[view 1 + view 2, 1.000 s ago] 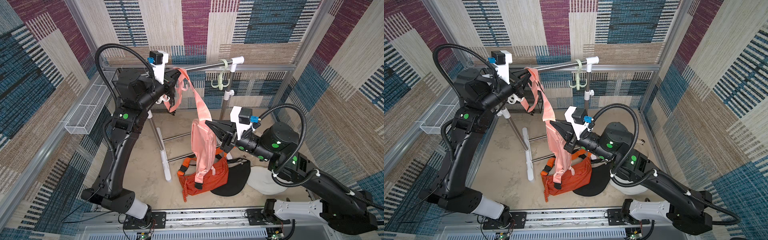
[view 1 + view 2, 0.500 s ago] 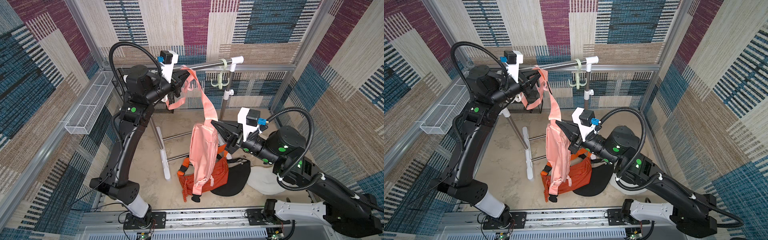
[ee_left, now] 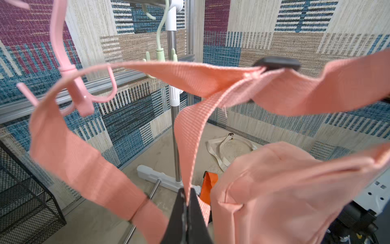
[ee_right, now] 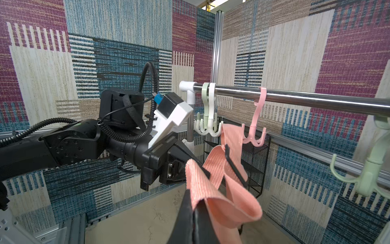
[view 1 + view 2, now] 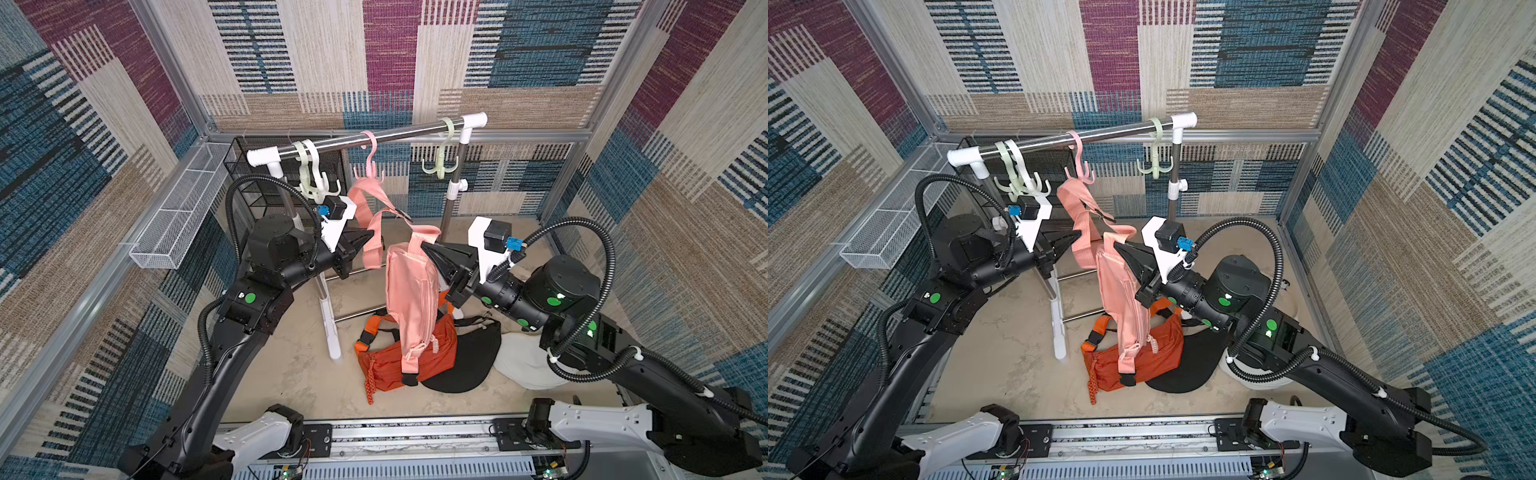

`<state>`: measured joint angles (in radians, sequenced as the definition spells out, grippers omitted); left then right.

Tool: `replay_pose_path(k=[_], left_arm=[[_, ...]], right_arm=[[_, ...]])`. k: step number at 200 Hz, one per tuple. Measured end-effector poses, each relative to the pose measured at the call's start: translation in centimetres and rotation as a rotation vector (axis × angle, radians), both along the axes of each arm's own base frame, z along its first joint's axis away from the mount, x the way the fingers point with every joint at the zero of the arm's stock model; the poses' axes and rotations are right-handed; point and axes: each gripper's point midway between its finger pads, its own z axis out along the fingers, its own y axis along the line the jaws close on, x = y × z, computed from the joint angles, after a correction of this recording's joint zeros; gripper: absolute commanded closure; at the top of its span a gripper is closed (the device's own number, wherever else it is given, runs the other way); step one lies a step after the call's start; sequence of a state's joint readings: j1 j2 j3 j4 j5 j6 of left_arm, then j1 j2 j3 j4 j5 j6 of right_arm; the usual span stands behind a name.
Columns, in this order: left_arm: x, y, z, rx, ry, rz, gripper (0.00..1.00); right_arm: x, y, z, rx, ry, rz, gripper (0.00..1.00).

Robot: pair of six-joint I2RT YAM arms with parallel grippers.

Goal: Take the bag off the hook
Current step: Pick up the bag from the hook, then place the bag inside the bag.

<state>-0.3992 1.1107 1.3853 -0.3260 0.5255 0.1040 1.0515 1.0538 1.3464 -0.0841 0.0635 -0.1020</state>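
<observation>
Both claws on the strap, under the rail. My left claw (image 5: 370, 237) is clamped shut on the salmon-pink webbing strap (image 5: 365, 208) of the salmon-pink fabric sling bag (image 5: 411, 299). The left wrist view shows the webbing pinched flat between the black tips.

My right claw (image 5: 424, 247) is also closed tight, gripping a fold of the same strap just where it meets the top of the bag. Between the two claws the strap rises in a slack loop with a black plastic slider (image 5: 401, 215) on it.

The top of that loop sits right at the prongs of the pink plastic hook (image 5: 371, 160), which hangs from the chrome clothes rail with white end caps (image 5: 395, 134). From these angles I cannot tell whether the webbing is caught on a prong or only beside it.

The bag's body hangs upright below my right claw. In both top views its lower end lies over the orange nylon bag (image 5: 386, 365) on the beige bench (image 5: 291, 374), beside a flat black bag (image 5: 469, 361) and a white one (image 5: 519, 365). A pale-green plastic hook (image 5: 440, 160) hangs near the rail's far end, well apart from the strap.
</observation>
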Motion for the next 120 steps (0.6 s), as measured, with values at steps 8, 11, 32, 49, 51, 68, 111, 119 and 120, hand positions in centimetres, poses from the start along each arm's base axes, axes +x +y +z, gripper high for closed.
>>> replay_pose_path(k=[8, 11, 32, 49, 51, 68, 111, 119, 120], left_arm=[[0.0, 0.0, -0.6, 0.005, 0.011, 0.001, 1.0], [0.0, 0.0, -0.8, 0.007, 0.015, 0.003, 1.0], [-0.1, 0.1, -1.8, 0.015, 0.034, 0.005, 1.0], [-0.5, 0.5, -2.0, 0.017, 0.035, 0.014, 1.0], [-0.5, 0.6, -2.0, 0.018, 0.035, 0.018, 1.0], [-1.3, 1.0, -2.2, 0.022, 0.042, 0.027, 1.0], [-5.7, 3.2, -4.7, 0.013, 0.119, 0.051, 1.0], [-6.5, 3.9, -5.6, 0.006, 0.14, 0.077, 0.84], [-6.7, 4.0, -5.8, 0.004, 0.145, 0.083, 0.82]], right_arm=[[0.1, 0.1, -0.2, -0.004, 0.003, 0.0, 1.0], [0.1, 0.1, -0.3, -0.004, 0.006, 0.001, 1.0], [0.1, 0.2, -0.7, -0.009, 0.015, 0.001, 1.0], [0.2, 0.4, -0.8, -0.009, 0.022, 0.003, 1.0], [0.3, 0.5, -0.8, -0.011, 0.024, 0.003, 1.0], [0.6, 1.2, -1.0, -0.024, 0.042, 0.008, 1.0], [0.0, 4.9, -4.0, -0.074, 0.155, 0.153, 1.0], [-0.1, 5.6, -5.1, -0.087, 0.19, 0.184, 1.0], [-0.1, 5.8, -5.3, -0.089, 0.196, 0.19, 1.0]])
